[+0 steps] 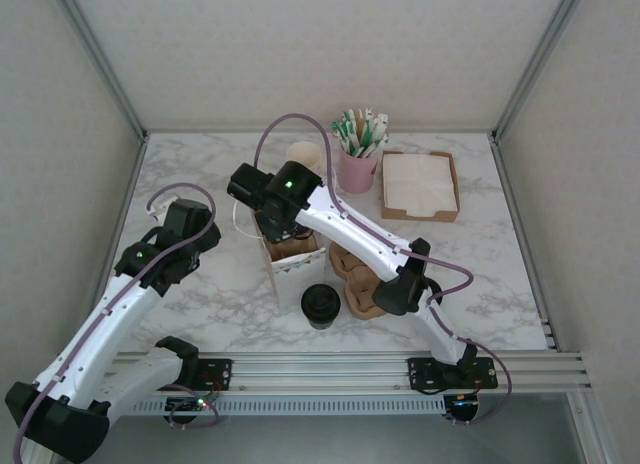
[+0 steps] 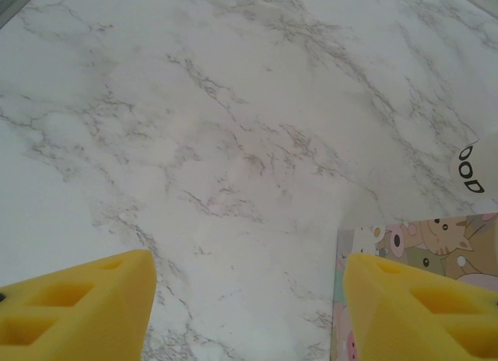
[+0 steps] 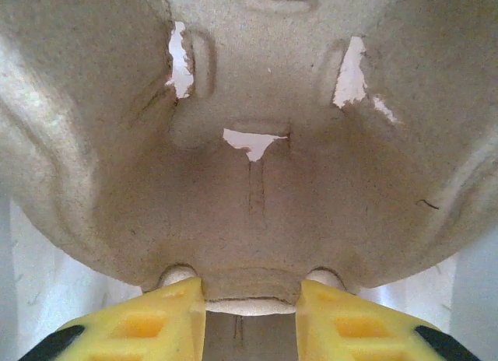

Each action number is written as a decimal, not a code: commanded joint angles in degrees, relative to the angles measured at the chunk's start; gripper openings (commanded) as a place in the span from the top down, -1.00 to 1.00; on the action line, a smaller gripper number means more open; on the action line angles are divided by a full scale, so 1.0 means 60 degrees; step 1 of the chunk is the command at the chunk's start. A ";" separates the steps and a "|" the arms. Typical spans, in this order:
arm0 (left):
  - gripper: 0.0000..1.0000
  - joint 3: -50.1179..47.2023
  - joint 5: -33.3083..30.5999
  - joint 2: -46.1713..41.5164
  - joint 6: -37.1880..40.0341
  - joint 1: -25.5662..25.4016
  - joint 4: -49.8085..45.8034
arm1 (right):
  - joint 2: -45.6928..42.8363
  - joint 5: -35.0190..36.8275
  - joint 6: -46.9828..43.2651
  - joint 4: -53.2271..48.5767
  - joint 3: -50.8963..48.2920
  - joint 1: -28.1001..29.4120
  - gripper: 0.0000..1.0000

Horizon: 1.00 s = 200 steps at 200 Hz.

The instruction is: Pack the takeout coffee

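— On the marble table [image 1: 200,314], mid-frame, the right gripper [image 3: 249,295] is clamped on the rim of a moulded pulp cup carrier [image 3: 257,182]. One yellow finger [image 3: 175,318] presses at each side of the rim's edge.

— And where does that carrier sit?

— From above, its brown edge shows in the open mouth of a white paper bag [image 1: 285,274] standing upright at the table's centre. The right arm reaches in from the right, its wrist hanging directly over the top of the bag.

— What is the other arm doing?

— The left gripper [image 2: 245,260] stands open to the left of the bag, with nothing between its fingers and bare marble beneath. Its wrist camera catches a lower corner of the bag, printed with cartoon animals, just beside one finger.

— And the coffee itself?

— A coffee cup [image 1: 320,305] with a black lid stands on the table just in front of the bag, toward the near edge and apart from both grippers. A second carrier [image 1: 355,284] lies flat to the right of the bag, partly under the right arm.

— Anything at the back?

— A pink cup [image 1: 356,169] stuffed with green-and-white sticks, a cardboard tray [image 1: 418,214] of white napkins just to its right, and a pale paper cup [image 1: 303,152] half hidden behind the right wrist.
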 commanded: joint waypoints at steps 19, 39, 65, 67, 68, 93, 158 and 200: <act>-0.31 0.0471 0.0120 0.0071 0.0227 0.0218 -0.0016 | 0.0349 -0.0216 -0.0255 -0.0352 -0.0176 0.0100 0.32; -0.31 0.0608 0.0397 0.0153 0.0314 0.0406 0.0058 | 0.0261 -0.0290 -0.0274 -0.0136 -0.0206 0.0109 0.32; -0.31 0.0793 0.0949 0.0314 0.0390 0.0750 0.0211 | -0.0044 -0.0372 -0.0327 0.0174 -0.0157 0.0114 0.32; -0.31 0.0808 0.0986 0.0318 0.0392 0.0764 0.0217 | -0.0081 -0.0366 -0.0320 0.0202 -0.0154 0.0113 0.32; -0.31 0.0813 0.0995 0.0326 0.0392 0.0774 0.0218 | -0.0100 -0.0358 -0.0324 0.0214 -0.0159 0.0113 0.32; -0.31 0.1040 0.1157 0.0415 0.0527 0.0942 0.0254 | -0.0417 -0.0279 -0.0464 0.0454 -0.0200 0.0120 0.31; -0.37 0.1507 0.1414 0.0570 0.1228 0.1029 0.0224 | -0.0549 0.0661 -0.0395 -0.0145 0.0110 0.0109 0.30; -0.71 0.2888 0.1461 0.0747 0.2787 0.1055 -0.0051 | -0.1361 0.0597 -0.0745 0.0829 -0.0311 0.0104 0.30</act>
